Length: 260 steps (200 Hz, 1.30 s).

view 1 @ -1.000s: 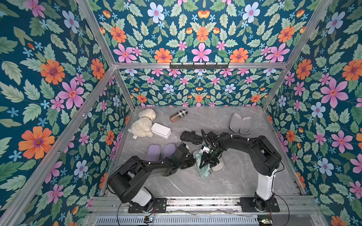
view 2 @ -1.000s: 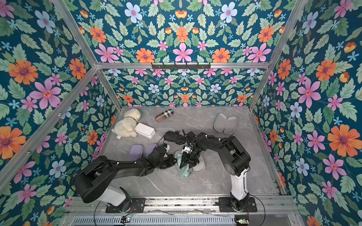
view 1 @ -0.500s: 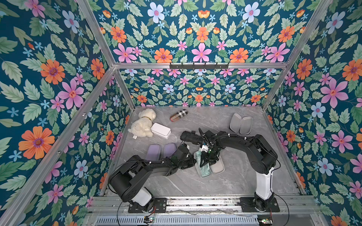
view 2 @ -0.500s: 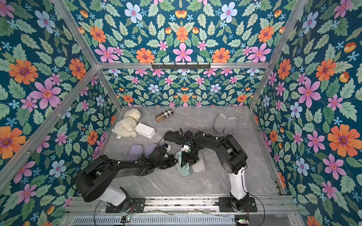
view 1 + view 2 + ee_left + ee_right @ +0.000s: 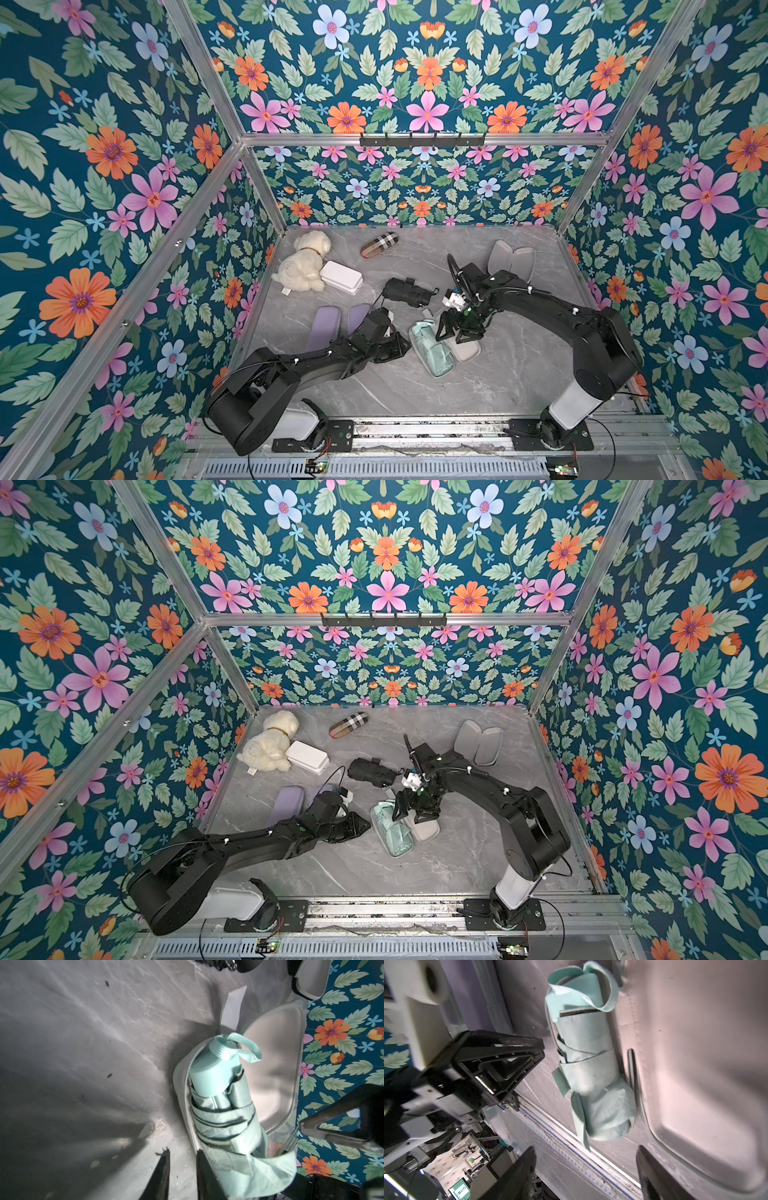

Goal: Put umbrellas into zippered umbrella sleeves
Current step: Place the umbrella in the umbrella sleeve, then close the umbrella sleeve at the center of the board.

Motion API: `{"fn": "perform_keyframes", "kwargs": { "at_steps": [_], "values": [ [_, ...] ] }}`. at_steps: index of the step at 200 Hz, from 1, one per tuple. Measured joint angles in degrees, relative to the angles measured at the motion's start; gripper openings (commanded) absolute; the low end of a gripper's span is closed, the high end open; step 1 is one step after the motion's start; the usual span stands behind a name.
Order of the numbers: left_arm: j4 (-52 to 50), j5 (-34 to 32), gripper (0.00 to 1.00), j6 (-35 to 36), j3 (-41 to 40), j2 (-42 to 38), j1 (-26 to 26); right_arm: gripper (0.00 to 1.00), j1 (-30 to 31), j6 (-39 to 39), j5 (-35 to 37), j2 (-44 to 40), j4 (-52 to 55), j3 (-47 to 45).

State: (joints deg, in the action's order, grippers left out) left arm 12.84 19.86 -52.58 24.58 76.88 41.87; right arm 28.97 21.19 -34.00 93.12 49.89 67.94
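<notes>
Top views first: in both top views your mint green umbrella (image 5: pixel 432 355) lies in one half of the open light grey sleeve (image 5: pixel 467 353), a little to the front of the table's (image 5: pixel 519 374) middle. Your right claw (image 5: pixel 457 330) hangs over the sleeve's back end, jaws spread, holding nothing. Your left claw (image 5: pixel 397 345) sits low, just beside the sleeve's left long side. Bare table runs from the sleeve to the front edge and towards the right edge. The black umbrella (image 5: pixel 407 292) lies near, just behind the sleeve. An open lavender sleeve (image 5: pixel 324 324) is partly under your left arm. A grey-lined sleeve (image 5: pixel 511 259) lies open near the back right corner.

Left wrist view: you get the umbrella's (image 5: pixel 224 1109) handle end and wrist loop, nestled in its half, with the empty grey half (image 5: pixel 274 1068) open alongside. Your left claw's (image 5: pixel 182 1176) jaws stand slightly apart with bare table between them, gripping nothing. One finger (image 5: pixel 207 1176) lies against the sleeve's rim, where a loose fabric flap spills over; from above that is too small to make out.

Right wrist view: here you see the strap wrapped round the umbrella's (image 5: pixel 591 1072) middle. Your right claw's (image 5: pixel 583 1176) fingers stand wide, clear of the umbrella. The left claw (image 5: pixel 494 1068) sits close beside it.
</notes>
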Motion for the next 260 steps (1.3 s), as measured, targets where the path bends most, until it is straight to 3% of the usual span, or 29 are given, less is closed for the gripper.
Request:
{"fn": "perform_keyframes", "kwargs": {
  "at_steps": [27,64,106,157,205,233,260],
  "values": [
    [5.2,2.1,0.58,-3.2,-2.9,-0.4,-0.1,0.80,-7.6,-0.3,-0.2,-1.2,-1.4,-3.3],
    [14.4,5.1,0.61,-7.4,-2.9,5.1,0.2,0.80,-8.9,-0.3,-5.4,3.3,-8.6,-4.2],
    [19.9,6.9,0.49,-7.7,-1.7,10.5,0.5,0.78,-7.9,-0.5,-13.1,5.4,-14.0,-5.7],
    [20.8,7.6,0.43,-7.4,-0.9,11.6,0.5,0.78,-10.1,-1.6,-10.6,2.7,-14.2,-7.7],
    [23.6,8.3,0.24,-7.1,-0.7,15.1,0.5,0.78,0.3,7.7,-14.2,2.8,-26.6,-10.3],
    [27.0,9.3,0.24,-7.3,-1.0,16.8,0.3,0.77,3.4,13.4,-13.7,4.7,-31.8,-10.3],
    [24.7,9.8,0.26,-7.2,-2.7,12.7,-2.4,0.77,4.0,14.0,-13.8,7.0,-33.4,-10.9]
  ]
}}
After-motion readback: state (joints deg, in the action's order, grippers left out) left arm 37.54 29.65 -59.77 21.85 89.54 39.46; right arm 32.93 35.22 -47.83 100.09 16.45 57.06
